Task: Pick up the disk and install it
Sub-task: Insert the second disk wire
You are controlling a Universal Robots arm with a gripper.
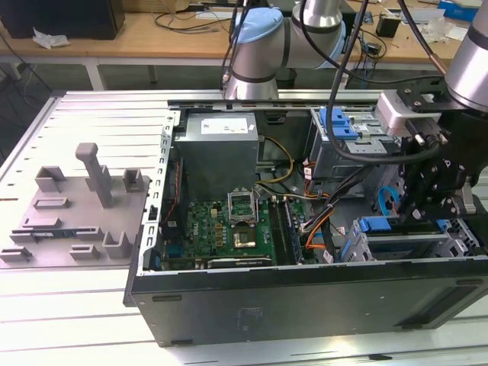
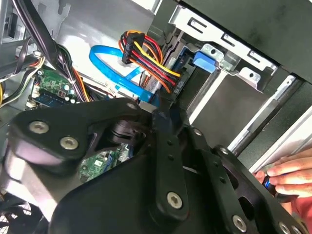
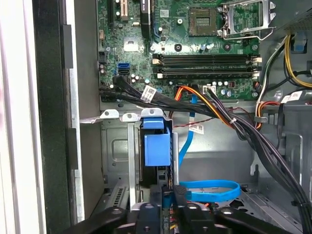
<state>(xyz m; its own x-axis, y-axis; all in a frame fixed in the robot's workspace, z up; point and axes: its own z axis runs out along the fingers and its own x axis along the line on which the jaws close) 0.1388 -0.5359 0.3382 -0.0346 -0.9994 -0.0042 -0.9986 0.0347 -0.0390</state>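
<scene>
I see the open case (image 1: 305, 297) across the exterior view's centre, motherboard (image 1: 229, 232) inside. At right, my gripper (image 1: 427, 217) hangs low over the drive cage (image 1: 412, 244). The disk (image 3: 157, 146), in its blue carrier, stands slotted in the cage, centre of the first wrist view. The jaws are nearly closed.

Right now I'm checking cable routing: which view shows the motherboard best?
The first wrist view: the motherboard faces the camera, largely unobstructed. The exterior view shows it obliquely; the second wrist view, just a corner.
</scene>
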